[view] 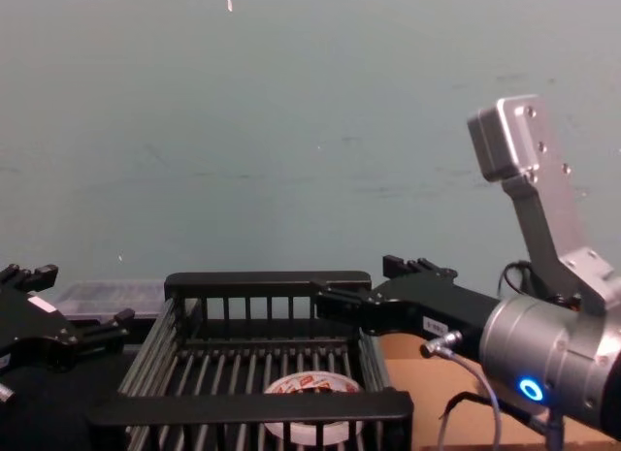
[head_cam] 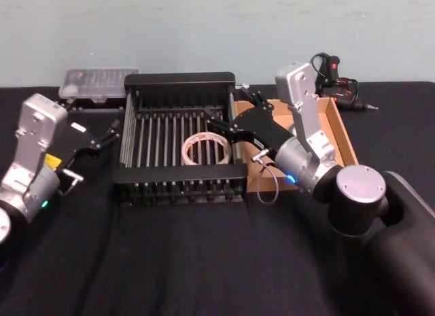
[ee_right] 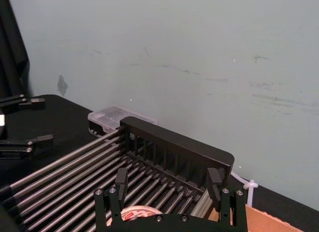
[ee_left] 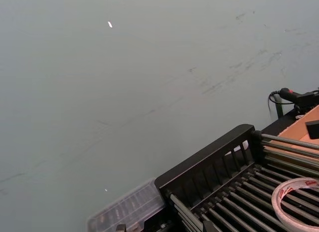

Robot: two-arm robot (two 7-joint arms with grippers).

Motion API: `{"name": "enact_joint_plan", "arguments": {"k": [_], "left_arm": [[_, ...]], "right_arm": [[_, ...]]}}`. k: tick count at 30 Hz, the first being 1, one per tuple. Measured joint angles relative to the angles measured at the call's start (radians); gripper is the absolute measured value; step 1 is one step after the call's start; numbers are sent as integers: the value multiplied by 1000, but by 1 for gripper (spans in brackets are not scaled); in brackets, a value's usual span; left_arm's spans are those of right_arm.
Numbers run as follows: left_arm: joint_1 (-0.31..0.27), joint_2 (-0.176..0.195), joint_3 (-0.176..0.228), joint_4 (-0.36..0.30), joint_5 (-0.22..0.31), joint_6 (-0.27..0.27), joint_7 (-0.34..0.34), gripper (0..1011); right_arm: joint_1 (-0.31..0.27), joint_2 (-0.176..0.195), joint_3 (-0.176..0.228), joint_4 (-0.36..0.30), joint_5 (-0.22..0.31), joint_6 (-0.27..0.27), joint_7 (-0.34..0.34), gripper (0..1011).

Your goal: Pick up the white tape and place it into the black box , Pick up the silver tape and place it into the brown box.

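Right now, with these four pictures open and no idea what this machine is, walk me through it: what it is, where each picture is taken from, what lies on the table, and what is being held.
This is a two-armed robot working at a table with a black cloth. One picture looks down from its head, one looks forward from its chest, and one comes from each wrist.

In the middle stands the black box, a slatted crate. The white tape lies flat on its barred bottom. Beside it, on the robot's right, is the brown box, a shallow cardboard tray. A clear plastic case sits by the crate's back left corner.

The right end effector hangs open over the crate's right edge and holds nothing. The left end effector is open too, empty, left of the crate.
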Motion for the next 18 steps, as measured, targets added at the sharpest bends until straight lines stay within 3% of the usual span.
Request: {"name": "enact_joint_plan", "arguments": {"k": [18], "left_arm": [[0,0,0,0,0,0,0,1001]], "right_arm": [[-155,44,27,-214,-53,4,-66,1002]]}}
